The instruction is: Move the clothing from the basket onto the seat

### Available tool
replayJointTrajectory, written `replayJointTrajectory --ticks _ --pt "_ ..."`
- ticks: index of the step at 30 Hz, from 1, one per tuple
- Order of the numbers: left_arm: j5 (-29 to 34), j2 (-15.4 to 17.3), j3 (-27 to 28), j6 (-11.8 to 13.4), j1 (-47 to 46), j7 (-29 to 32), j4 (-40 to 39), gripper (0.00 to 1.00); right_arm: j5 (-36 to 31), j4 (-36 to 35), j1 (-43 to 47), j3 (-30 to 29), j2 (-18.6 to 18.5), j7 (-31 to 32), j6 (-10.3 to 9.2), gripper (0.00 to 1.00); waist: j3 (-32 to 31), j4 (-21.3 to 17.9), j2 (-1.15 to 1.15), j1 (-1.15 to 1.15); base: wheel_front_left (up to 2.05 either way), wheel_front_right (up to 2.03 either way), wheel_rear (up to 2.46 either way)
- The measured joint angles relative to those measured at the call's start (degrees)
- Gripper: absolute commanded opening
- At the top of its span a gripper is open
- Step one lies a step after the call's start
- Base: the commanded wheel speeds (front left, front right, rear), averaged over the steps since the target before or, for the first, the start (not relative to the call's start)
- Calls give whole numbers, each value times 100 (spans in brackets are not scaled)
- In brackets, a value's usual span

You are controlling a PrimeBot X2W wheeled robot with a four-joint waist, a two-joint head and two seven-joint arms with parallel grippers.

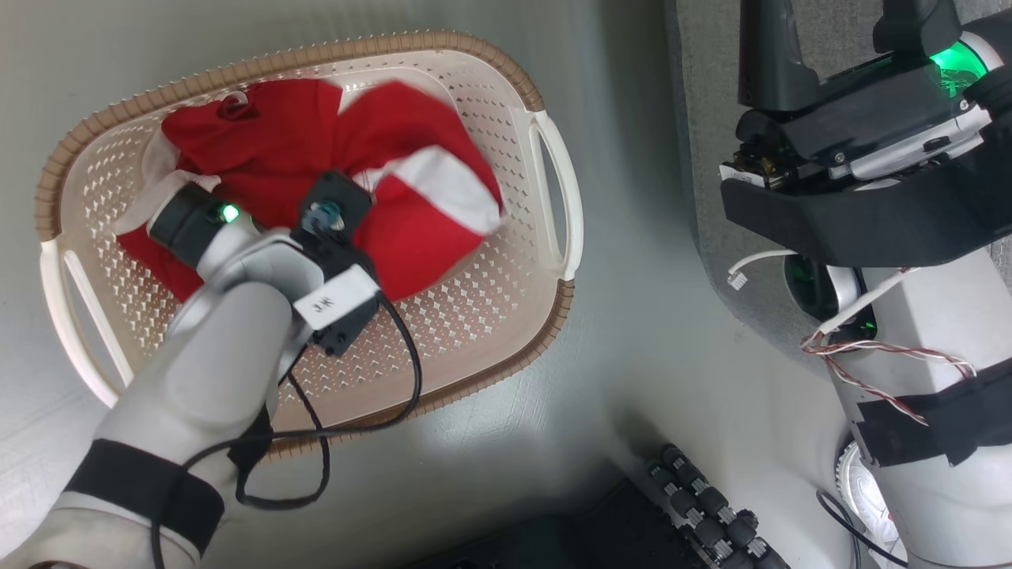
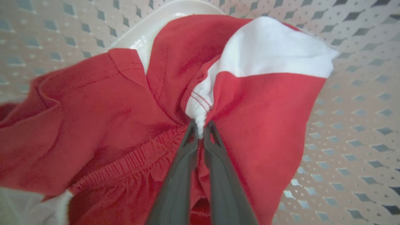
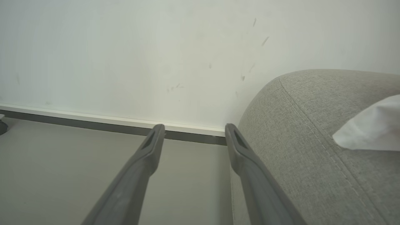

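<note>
The cream basket [image 1: 506,308] with a brown rim stands on the floor at the left. Red clothing [image 1: 395,158] with white panels lies bunched inside it. My left arm reaches down into the basket, and its wrist [image 1: 332,213] hides the fingers from above. In the left wrist view my left gripper [image 2: 202,128] is shut on a gathered fold of the red and white clothing [image 2: 256,103], above the perforated basket wall [image 2: 359,125]. My right gripper [image 3: 193,132] is open with nothing between its fingers, beside the grey seat [image 3: 306,131], whose edge [image 1: 711,47] lies at the upper right.
A white piece of cloth [image 3: 372,128] lies on the seat. Behind it are a pale wall and a dark baseboard [image 3: 93,123]. My base with black rollers [image 1: 711,506] sits at the bottom, and loose cables [image 1: 877,356] hang by the right arm. Grey floor lies between basket and seat.
</note>
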Motion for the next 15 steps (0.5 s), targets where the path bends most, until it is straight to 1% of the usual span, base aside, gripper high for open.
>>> replayJointTrajectory --ticks 2,9,15 --pt "-67 5 119 0 -26 -175 -60 0 1 59 -25 3 33 0 30 100 -11 7 0 0 0 0 0" --pt "-241 114 205 0 18 -651 -208 0 1 249 -138 2 100 -4 99 100 -108 0 0 0 0 0 0" --pt "-323 -63 225 0 282 -1204 -335 0 1 632 -112 -69 74 -4 165 100 -312 72 0 0 0 0 0"
